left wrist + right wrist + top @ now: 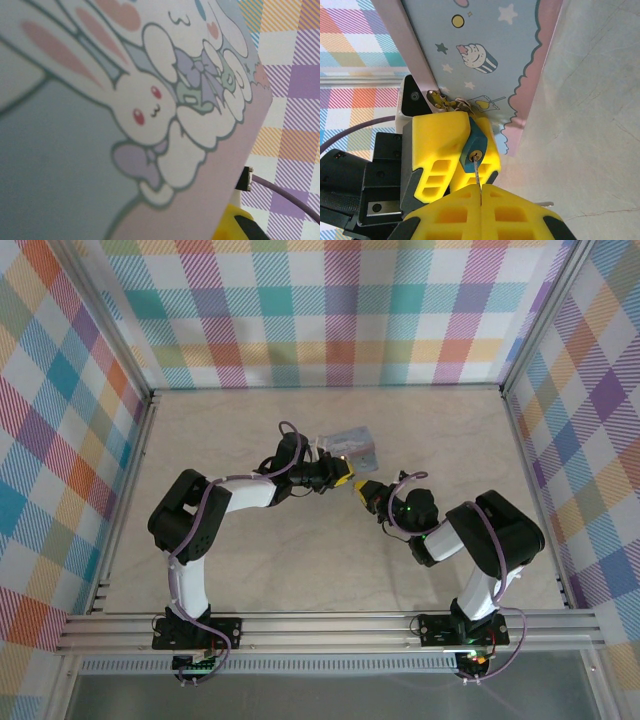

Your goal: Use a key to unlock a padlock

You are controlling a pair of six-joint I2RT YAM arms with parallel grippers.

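The pale blue cartoon-printed tin (485, 45) stands tilted off the table, with a metal hasp (440, 99) at its rim. A small dark teal padlock (471, 145) hangs from the hasp, and my left gripper (343, 478) is shut on it, with yellow fingers (437, 142) on either side. My right gripper (480, 192) is shut on the key (478, 172). The thin blade points up and its tip sits in the brass keyhole. In the top view the right gripper (362, 491) meets the left one just in front of the tin (352, 446). The left wrist view has the tin's bunny-printed lid (150, 110) very close.
The beige tabletop (300, 570) is fenced by checkered walls (330, 310) at the back and on both sides. A purple cable (285, 192) and a yellow fingertip (232, 225) show past the tin's edge. The table surface (590, 125) lies to the right of the tin.
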